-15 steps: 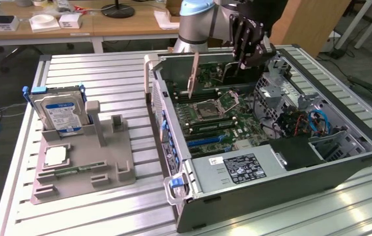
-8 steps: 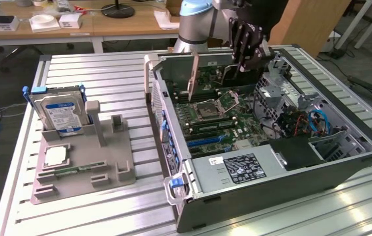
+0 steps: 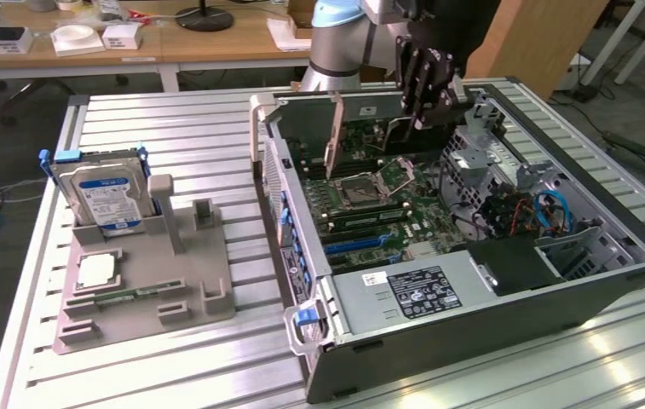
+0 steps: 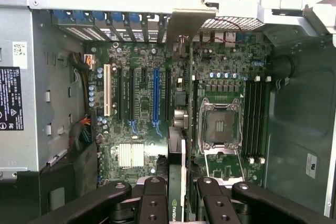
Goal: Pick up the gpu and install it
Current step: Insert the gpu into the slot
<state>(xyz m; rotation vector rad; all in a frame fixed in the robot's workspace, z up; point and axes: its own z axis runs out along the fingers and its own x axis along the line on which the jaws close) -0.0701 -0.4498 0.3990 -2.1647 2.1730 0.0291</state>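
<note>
Overhead, tool [image 4: 176, 195] clamping gpu [image 4: 176, 182] edge-on above motherboard [image 4: 142, 103].

Arm [image 3: 339, 38]: Universal Robots type. Silver-grey round housing at top centre of the exterior view, light blue cap on the joint above it.

Wrist section: black, boxy, at top centre-right of the exterior view.

Gripper [image 3: 423, 81]: black linkage bars with a row of round pivot screws down each bar. In the wrist view, along the bottom edge, gripper [image 4: 182, 192] appears as four black links, two inner and two outer. Each link carries silver-rimmed round fasteners. Finish is matt black throughout.
</note>
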